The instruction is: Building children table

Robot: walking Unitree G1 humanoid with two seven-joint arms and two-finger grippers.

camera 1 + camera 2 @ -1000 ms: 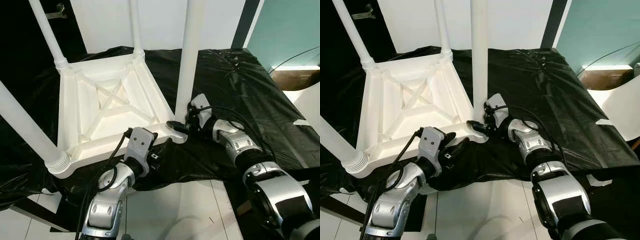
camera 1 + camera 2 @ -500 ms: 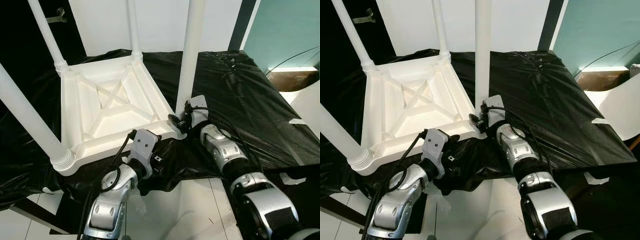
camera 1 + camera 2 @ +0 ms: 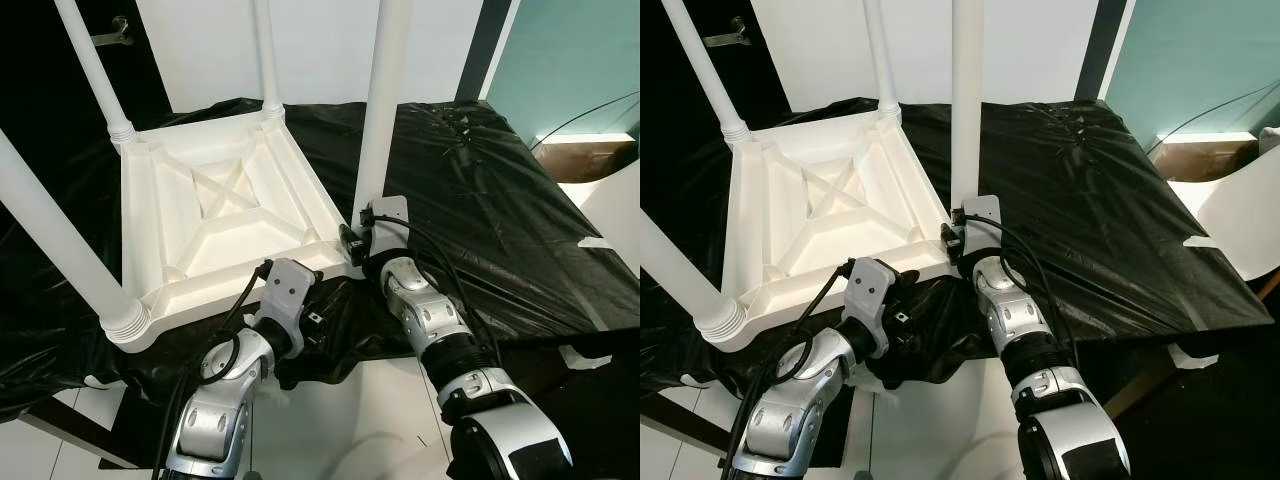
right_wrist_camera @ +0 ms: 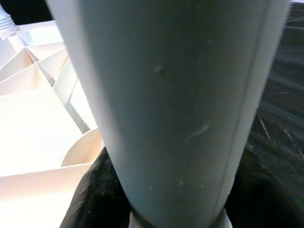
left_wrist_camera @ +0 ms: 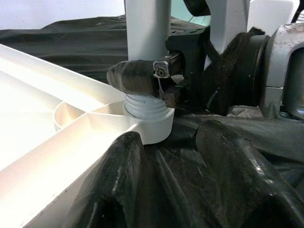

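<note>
Left wrist view looks straight at the joint in question: the right gripper [image 5: 142, 78] has its black fingers closed round the near-right leg [image 3: 380, 110] just above the ribbed collar where that leg enters the corner socket [image 5: 149, 126] of the upturned white table [image 3: 215, 215]. The step seems to be seating or screwing this leg home, so the grip should stay low by the collar and the leg be kept dead upright; turning it off-axis would likely bind the thread. The left gripper [image 3: 300, 325] sits just below the table's near rim, fingers parted and holding nothing, held above the black sheet [image 3: 470, 200]; it could well steady that rim against the twist. Beyond the right gripper, three other legs already stand in their corners, the nearest of them well off to the left gripper's far side. Behind both grippers the sheet-covered surface ends at a near edge, with white floor [image 3: 330, 420] below, and the worked corner lies close to that drop, so pushing the table toward the robot is risky. Open sheet lies outward of the right gripper.
</note>
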